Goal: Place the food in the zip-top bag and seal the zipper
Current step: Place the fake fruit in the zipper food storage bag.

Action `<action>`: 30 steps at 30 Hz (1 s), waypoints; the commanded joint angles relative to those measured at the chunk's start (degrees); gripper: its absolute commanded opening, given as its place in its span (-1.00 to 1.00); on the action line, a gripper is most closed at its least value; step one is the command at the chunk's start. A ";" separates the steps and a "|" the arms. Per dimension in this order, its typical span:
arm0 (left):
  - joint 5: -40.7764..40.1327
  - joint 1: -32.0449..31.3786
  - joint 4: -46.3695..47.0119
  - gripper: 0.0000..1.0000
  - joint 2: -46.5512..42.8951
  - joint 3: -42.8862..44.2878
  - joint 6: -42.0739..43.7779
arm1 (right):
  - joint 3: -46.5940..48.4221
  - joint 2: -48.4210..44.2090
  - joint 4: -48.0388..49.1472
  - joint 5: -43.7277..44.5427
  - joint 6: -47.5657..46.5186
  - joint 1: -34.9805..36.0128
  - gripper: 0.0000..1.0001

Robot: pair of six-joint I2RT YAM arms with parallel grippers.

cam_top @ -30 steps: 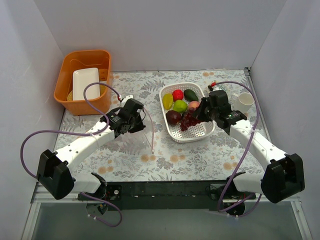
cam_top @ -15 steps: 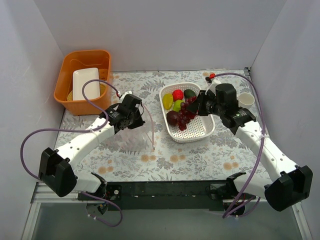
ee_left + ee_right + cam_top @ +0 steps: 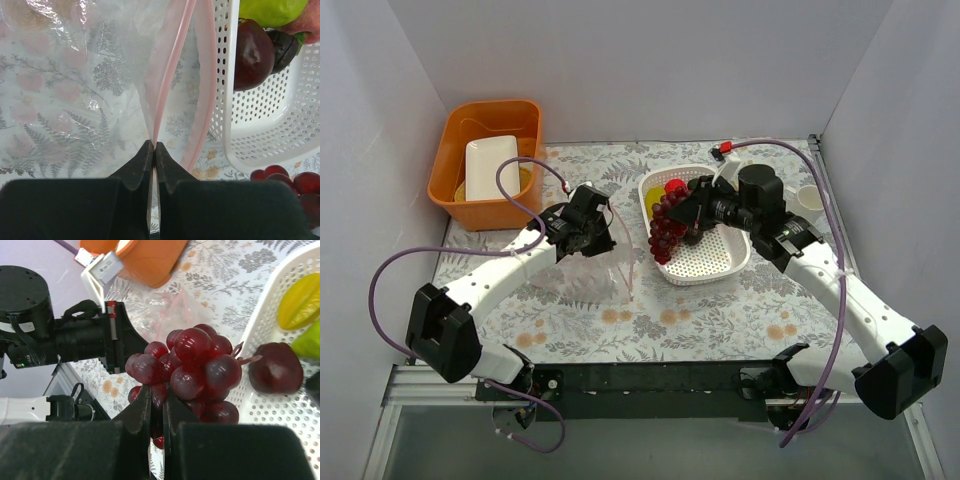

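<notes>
My right gripper (image 3: 157,392) is shut on a bunch of dark red grapes (image 3: 195,365); in the top view the grapes (image 3: 665,225) hang over the left rim of the white basket (image 3: 710,262). Left of them the clear zip-top bag (image 3: 588,268) lies crinkled on the table. My left gripper (image 3: 154,146) is shut on its pink zipper (image 3: 172,65) and holds one lip up, so the mouth gapes toward the basket. Other food stays in the basket: a yellow star fruit (image 3: 300,302), a dark purple fruit (image 3: 254,55) and a green one (image 3: 272,10).
An orange bin (image 3: 490,160) holding a white dish (image 3: 490,166) stands at the back left. A white cup (image 3: 810,200) sits right of the basket. The enclosure's walls close in the table on three sides.
The right gripper has lifted the grapes out of the basket and carried them left toward the bag. The left gripper, still pinching the zipper, has shifted slightly right.
</notes>
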 commanded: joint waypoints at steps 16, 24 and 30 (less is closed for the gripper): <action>4.47 0.22 3.89 -1.00 0.40 0.99 -1.83 | 2.44 9.45 17.57 4.48 3.55 8.13 -0.97; 2.10 0.22 2.40 -1.00 -2.94 0.90 -2.62 | -0.64 11.57 16.79 6.42 1.62 9.80 -0.97; 1.49 0.48 2.14 -1.00 -3.74 2.21 -2.54 | -0.29 13.76 12.84 8.53 -0.84 12.35 -0.97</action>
